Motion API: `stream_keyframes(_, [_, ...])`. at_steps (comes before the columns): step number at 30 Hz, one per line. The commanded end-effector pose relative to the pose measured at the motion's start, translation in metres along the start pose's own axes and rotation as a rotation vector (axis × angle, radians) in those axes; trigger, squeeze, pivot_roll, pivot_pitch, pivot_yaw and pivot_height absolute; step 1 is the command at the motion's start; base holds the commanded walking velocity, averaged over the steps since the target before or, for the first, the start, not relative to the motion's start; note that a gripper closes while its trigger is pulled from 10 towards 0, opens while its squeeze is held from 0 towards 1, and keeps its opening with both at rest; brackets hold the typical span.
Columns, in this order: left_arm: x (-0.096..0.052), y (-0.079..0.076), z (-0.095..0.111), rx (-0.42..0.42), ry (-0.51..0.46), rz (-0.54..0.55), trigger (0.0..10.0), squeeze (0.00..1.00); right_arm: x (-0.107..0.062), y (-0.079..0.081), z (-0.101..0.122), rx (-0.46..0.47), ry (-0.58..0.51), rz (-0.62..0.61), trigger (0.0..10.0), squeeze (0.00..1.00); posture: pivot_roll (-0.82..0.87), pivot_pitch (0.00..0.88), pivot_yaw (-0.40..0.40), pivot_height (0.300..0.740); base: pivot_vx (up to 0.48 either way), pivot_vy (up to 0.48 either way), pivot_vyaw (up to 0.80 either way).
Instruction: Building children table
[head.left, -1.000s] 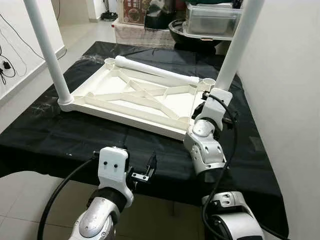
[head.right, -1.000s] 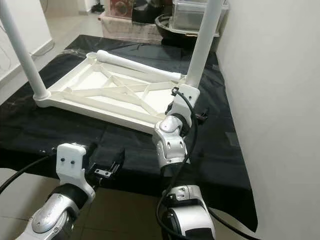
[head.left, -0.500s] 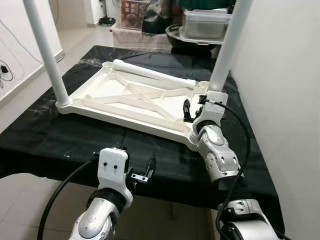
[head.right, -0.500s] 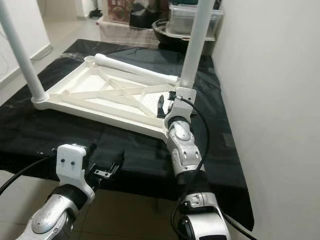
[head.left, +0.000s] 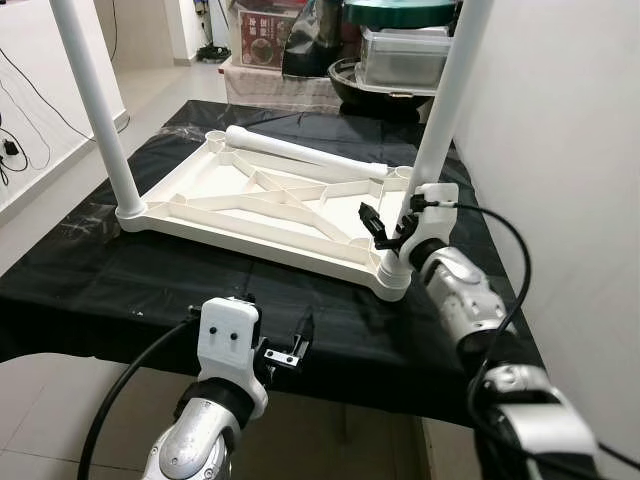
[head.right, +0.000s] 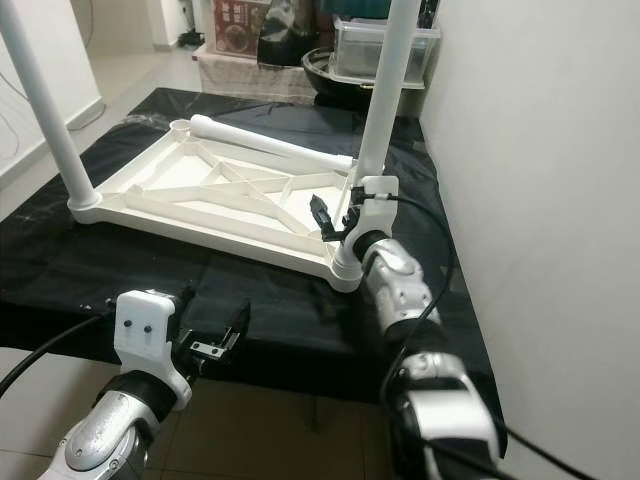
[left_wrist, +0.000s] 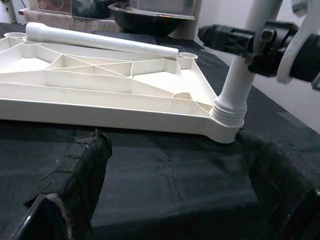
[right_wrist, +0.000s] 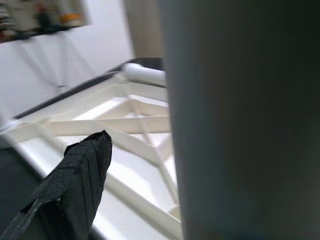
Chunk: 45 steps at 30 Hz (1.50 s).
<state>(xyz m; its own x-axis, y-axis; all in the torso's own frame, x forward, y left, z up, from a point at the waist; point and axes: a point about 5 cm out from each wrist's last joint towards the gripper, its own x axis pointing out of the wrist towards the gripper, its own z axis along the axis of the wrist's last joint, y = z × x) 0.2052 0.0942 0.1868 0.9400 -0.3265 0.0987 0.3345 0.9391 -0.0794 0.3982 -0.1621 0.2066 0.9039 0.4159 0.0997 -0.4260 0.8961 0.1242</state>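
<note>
A white plastic table top (head.left: 262, 205) lies upside down on a black-covered table (head.left: 120, 285). Two white legs stand upright in its near corners, one on the left (head.left: 98, 120) and one on the right (head.left: 443, 105). A third leg (head.left: 300, 152) lies loose along the far rim. My right gripper (head.left: 386, 226) is open low against the right leg, and one black finger (right_wrist: 75, 185) stands apart from the leg (right_wrist: 240, 120). My left gripper (head.left: 285, 348) is held open in front of the table top, facing the right leg's socket (left_wrist: 227, 112).
Clear storage bins (head.left: 405, 55) and a dark bowl (head.left: 370, 80) crowd the table's far end. A white wall (head.left: 560, 200) runs close along the right side. Tiled floor (head.left: 40, 210) lies to the left, with cables on the left wall.
My right forearm has swung from in front of the table corner out to the right, while its gripper stayed by the right leg. The left gripper has not moved. The camera has shifted slightly.
</note>
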Motion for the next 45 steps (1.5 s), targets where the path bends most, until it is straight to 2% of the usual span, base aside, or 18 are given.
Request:
stream_keyframes(1, [-0.002, -0.002, 0.000, 0.009, 0.009, -0.008, 10.0, 0.00, 0.002, 0.004, -0.001, 0.037, 0.008, 0.056, 10.0, 0.00, 0.19, 0.101, -0.064, 0.740, 0.000, 0.000, 0.00])
stream_keyframes(4, [-0.003, -0.004, -0.001, 0.006, 0.013, -0.015, 10.0, 0.00, 0.002, 0.003, 0.002, 0.050, 0.043, 0.186, 10.0, 0.00, 0.19, 0.095, -0.062, 0.740, 0.000, 0.000, 0.00])
stream_keyframes(6, [-0.004, -0.005, -0.001, 0.007, 0.013, -0.017, 10.0, 0.00, 0.002, 0.003, 0.003, 0.047, 0.049, 0.221, 10.0, 0.00, 0.19, 0.095, -0.061, 0.740, 0.000, 0.000, 0.00])
stream_keyframes(8, [-0.004, -0.007, 0.000, 0.005, 0.013, -0.026, 10.0, 0.00, 0.005, 0.009, 0.006, 0.041, 0.080, 0.350, 10.0, 0.00, 0.20, 0.089, -0.058, 0.740, 0.000, 0.000, 0.00])
stream_keyframes(9, [-0.004, -0.007, 0.000, 0.005, 0.013, -0.026, 10.0, 0.00, 0.005, 0.009, 0.006, 0.041, 0.080, 0.350, 10.0, 0.00, 0.20, 0.089, -0.058, 0.740, 0.000, 0.000, 0.00])
stream_keyframes(10, [-0.005, -0.008, 0.000, 0.004, 0.012, -0.029, 10.0, 0.00, 0.006, 0.012, 0.008, 0.033, 0.095, 0.409, 10.0, 0.00, 0.20, 0.089, -0.058, 0.740, 0.000, 0.000, 0.00])
stream_keyframes(13, [-0.005, -0.009, 0.001, 0.003, 0.012, -0.032, 10.0, 0.00, 0.007, 0.017, 0.011, 0.030, 0.107, 0.481, 10.0, 0.00, 0.21, 0.092, -0.058, 0.740, 0.000, 0.000, 0.00])
stream_keyframes(16, [-0.007, -0.012, 0.003, 0.001, 0.010, -0.036, 10.0, 0.00, 0.008, 0.028, 0.015, 0.044, 0.136, 0.639, 10.0, 0.00, 0.23, 0.110, -0.060, 0.740, 0.000, 0.000, 0.00])
stream_keyframes(20, [-0.008, -0.013, 0.003, 0.001, 0.011, -0.037, 10.0, 0.00, 0.007, 0.032, 0.014, 0.036, 0.155, 0.702, 10.0, 0.00, 0.23, 0.110, -0.060, 0.740, 0.000, 0.000, 0.00])
stream_keyframes(23, [-0.011, -0.014, 0.004, 0.000, 0.016, -0.034, 10.0, 0.00, 0.006, 0.039, 0.014, 0.036, 0.167, 0.803, 10.0, 0.00, 0.24, 0.129, -0.067, 0.740, 0.000, 0.000, 0.00])
stream_keyframes(31, [-0.014, -0.017, 0.006, -0.006, 0.019, -0.037, 10.0, 0.00, 0.007, 0.053, 0.022, 0.051, 0.126, 0.965, 10.0, 0.00, 0.24, 0.141, -0.064, 0.740, 0.000, 0.000, 0.00])
stream_keyframes(32, [-0.014, -0.018, 0.006, -0.011, 0.020, -0.040, 10.0, 0.00, 0.008, 0.057, 0.023, 0.041, 0.113, 0.989, 7.6, 0.00, 0.24, 0.141, -0.064, 0.740, 0.000, 0.000, 0.00])
stream_keyframes(34, [-0.014, -0.018, 0.006, -0.011, 0.020, -0.040, 10.0, 0.00, 0.008, 0.057, 0.023, 0.041, 0.113, 0.989, 7.6, 0.00, 0.24, 0.141, -0.064, 0.740, 0.000, 0.000, 0.00])
stream_keyframes(35, [-0.014, -0.019, 0.005, -0.012, 0.020, -0.041, 10.0, 0.00, 0.010, 0.059, 0.024, 0.027, 0.102, 0.979, 3.3, 0.00, 0.24, 0.141, -0.068, 0.740, 0.000, 0.000, 0.00])
stream_keyframes(36, [-0.014, -0.019, 0.005, -0.013, 0.022, -0.040, 10.0, 0.00, 0.013, 0.061, 0.024, 0.005, 0.088, 0.932, 0.0, 0.00, 0.24, 0.142, -0.069, 0.740, 0.000, 0.000, 0.00])
stream_keyframes(43, [-0.014, -0.019, 0.004, -0.013, 0.030, -0.032, 10.0, 0.00, 0.020, 0.062, 0.027, -0.042, 0.029, 0.812, 0.0, 0.00, 0.24, 0.138, -0.069, 0.740, 0.000, 0.000, 0.00])
stream_keyframes(45, [-0.013, -0.018, 0.002, -0.012, 0.033, -0.030, 10.0, 0.00, 0.019, 0.056, 0.024, -0.055, 0.016, 0.749, 0.0, 0.00, 0.23, 0.128, -0.069, 0.740, 0.000, 0.000, 0.00])
